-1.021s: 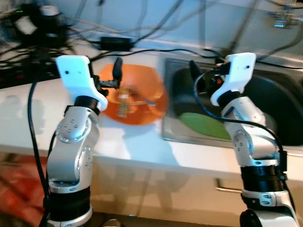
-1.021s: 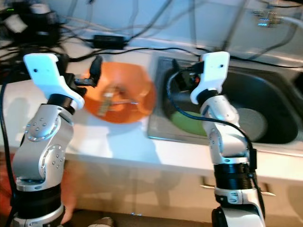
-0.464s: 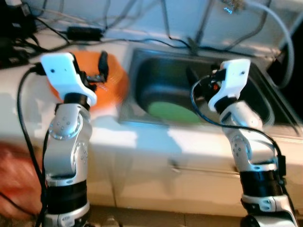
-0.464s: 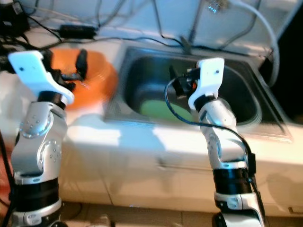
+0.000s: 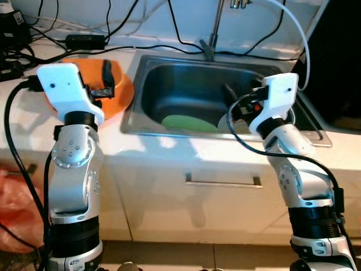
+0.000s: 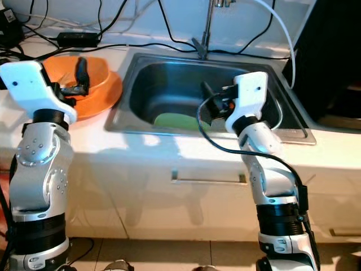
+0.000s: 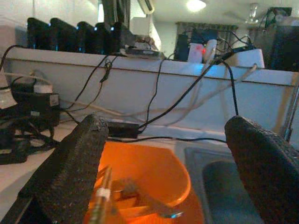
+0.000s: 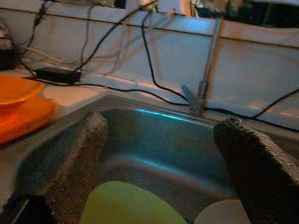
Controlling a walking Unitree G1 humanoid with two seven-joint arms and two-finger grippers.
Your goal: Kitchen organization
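The robot has drawn back from the bench since a second ago, so more of the cabinet front shows. The left gripper (image 7: 163,172) hovers with its fingers (image 7: 70,172) spread wide, empty, the orange bowl (image 7: 149,179) just beyond and below them with utensils (image 7: 117,196) inside. The right gripper (image 8: 154,177) is likewise wide and empty over the sink (image 5: 186,84), a green plate (image 8: 131,205) under its fingers. Its wrist view also shows a pale plate (image 8: 219,213) beside the green one.

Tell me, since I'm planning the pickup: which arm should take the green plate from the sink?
Right, probably. The right gripper hangs open over the sink, facing the green plate; the left gripper is over the orange bowl.
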